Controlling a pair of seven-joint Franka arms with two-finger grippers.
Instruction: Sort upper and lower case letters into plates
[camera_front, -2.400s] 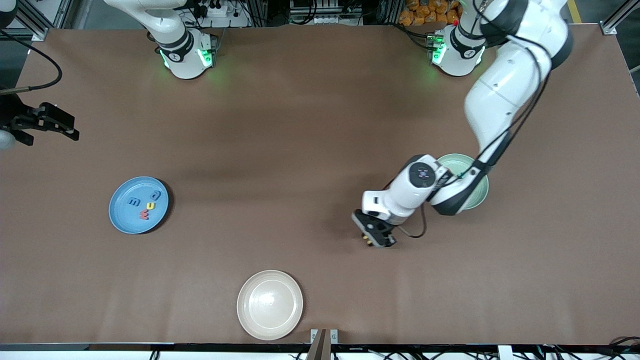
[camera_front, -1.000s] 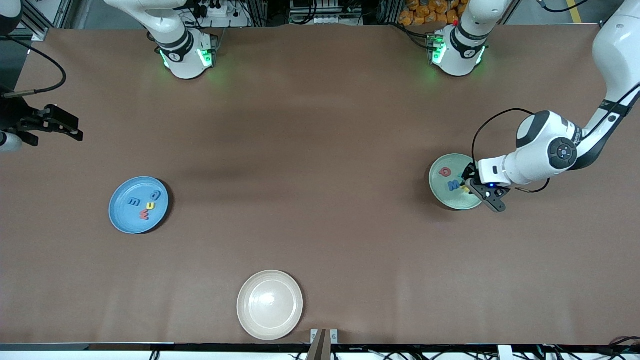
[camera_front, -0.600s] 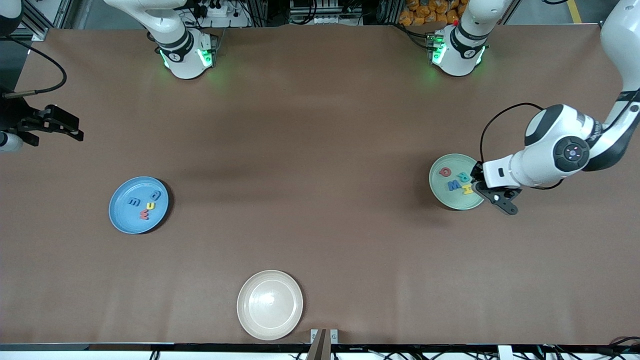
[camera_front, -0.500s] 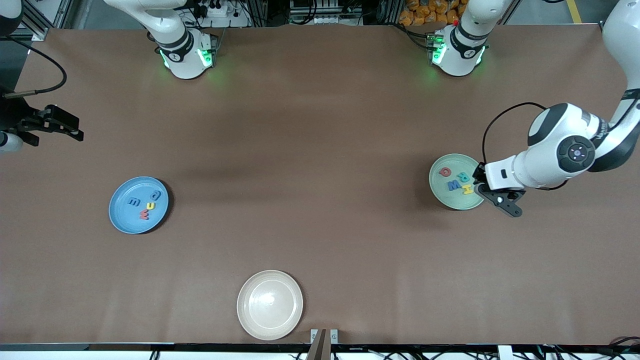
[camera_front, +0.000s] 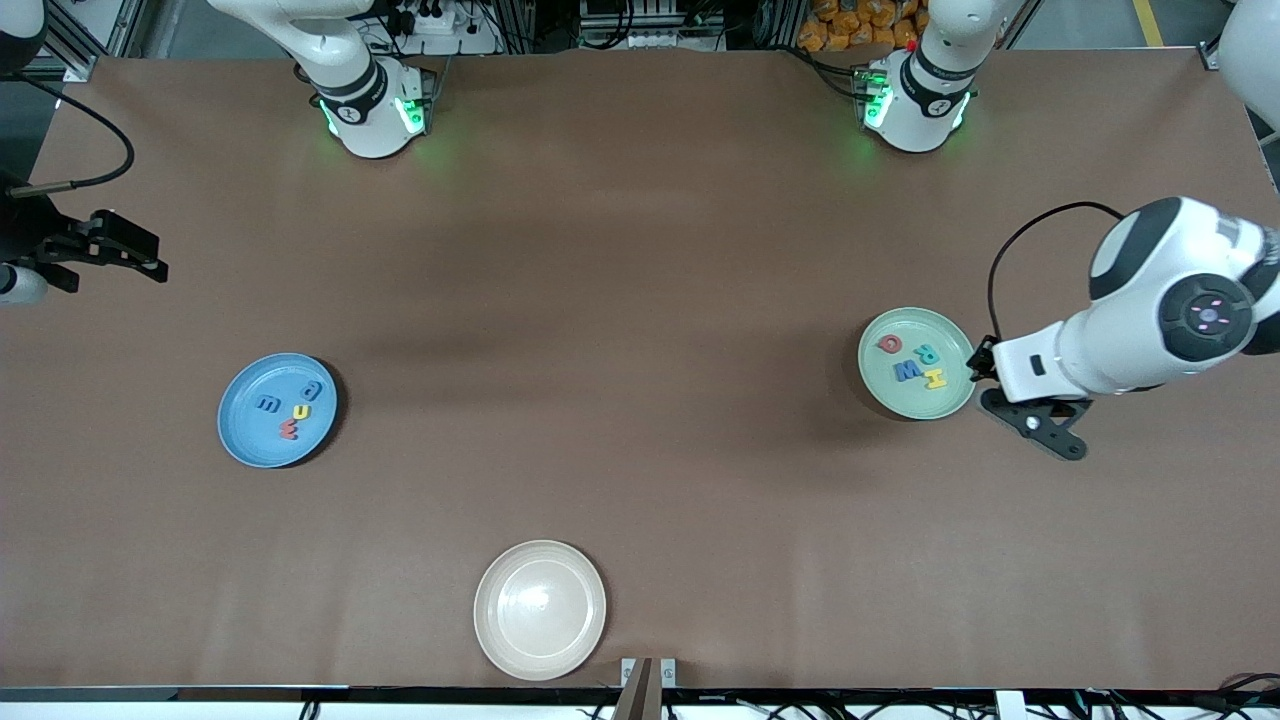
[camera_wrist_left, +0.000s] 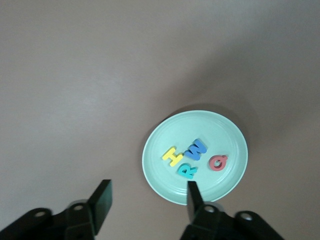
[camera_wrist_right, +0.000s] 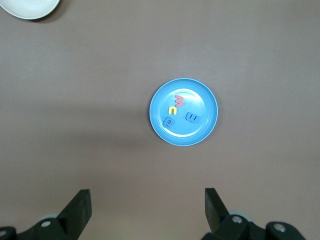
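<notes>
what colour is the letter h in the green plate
Yellow. The H lies in the mint green plate beside the blue W; the left wrist view shows it best.

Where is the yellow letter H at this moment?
The yellow H lies in the mint plate toward the left arm's end of the table, beside the blue W and the teal R.

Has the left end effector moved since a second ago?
Yes. The left end effector has drawn off the mint green plate toward the left arm's end of the table.
</notes>
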